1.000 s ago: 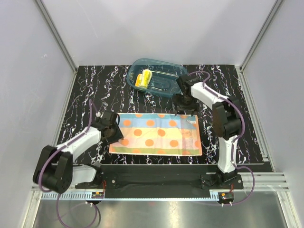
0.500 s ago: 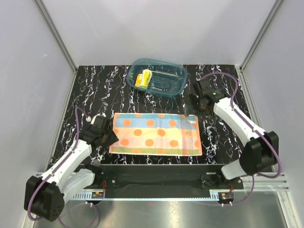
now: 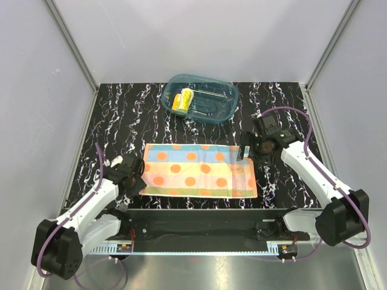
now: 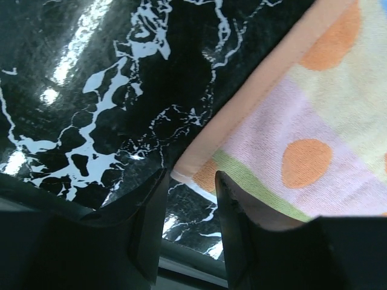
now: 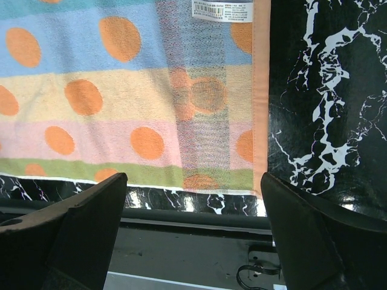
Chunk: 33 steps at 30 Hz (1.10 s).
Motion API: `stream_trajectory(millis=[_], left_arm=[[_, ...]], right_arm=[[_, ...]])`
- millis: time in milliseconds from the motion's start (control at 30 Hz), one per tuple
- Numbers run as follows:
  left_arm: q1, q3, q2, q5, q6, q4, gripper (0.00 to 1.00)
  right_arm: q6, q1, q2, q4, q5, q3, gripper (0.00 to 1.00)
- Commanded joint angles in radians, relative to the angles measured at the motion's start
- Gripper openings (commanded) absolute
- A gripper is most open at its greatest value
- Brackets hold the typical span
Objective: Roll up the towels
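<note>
The orange-dotted striped towel [image 3: 199, 171] lies spread flat at the middle of the black marble table [image 3: 121, 115]. The yellow towel [image 3: 182, 99] sits rolled inside the teal tub [image 3: 225, 106]. My left gripper [image 3: 136, 177] is at the spread towel's near-left corner. In the left wrist view that gripper [image 4: 190, 184] stands open, the towel [image 4: 314, 121] corner just beyond its tips and bare table showing between the fingers [image 4: 233, 223]. My right gripper [image 3: 245, 151] hovers over the far-right corner. In the right wrist view the gripper [image 5: 193, 187] is wide open above the towel [image 5: 121, 103].
A white label [image 5: 222, 10] is sewn at the towel's right end. The tub stands at the table's far edge, behind the towel. A black rail [image 3: 199, 217] with the arm bases runs along the near edge. Grey walls close in the table's sides.
My right arm swung out to the right and rose above the towel's far-right corner. My left gripper drew back from the left edge to the near-left corner.
</note>
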Motion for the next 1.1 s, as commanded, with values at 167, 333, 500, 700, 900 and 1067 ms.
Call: stream_trajectory(millis=[167,333,500,700,900,1067], left_arm=[[0.006,-0.057,-0.025,-0.064,-0.063,0.031,0.42],[0.005,-0.056,-0.019,-0.065,-0.055,0.033,0.41],[0.005,-0.048,0.0,-0.068,-0.045,0.043,0.38],[0.005,-0.039,0.02,-0.064,-0.016,0.065,0.26],[0.005,-0.045,0.009,-0.042,0.009,0.088,0.11],[0.005,-0.036,0.001,-0.024,0.027,0.103,0.0]], right_arm=[[-0.034,-0.002,0.018,0.014,-0.039,0.012,1.0],[-0.039,-0.003,0.031,0.014,-0.042,0.022,1.0],[-0.04,-0.003,0.039,0.013,-0.047,0.025,1.0],[-0.034,-0.002,0.047,0.02,-0.062,0.008,1.0],[0.009,-0.007,0.042,0.019,-0.059,-0.026,1.0],[0.122,-0.049,-0.011,0.0,-0.016,-0.096,1.0]])
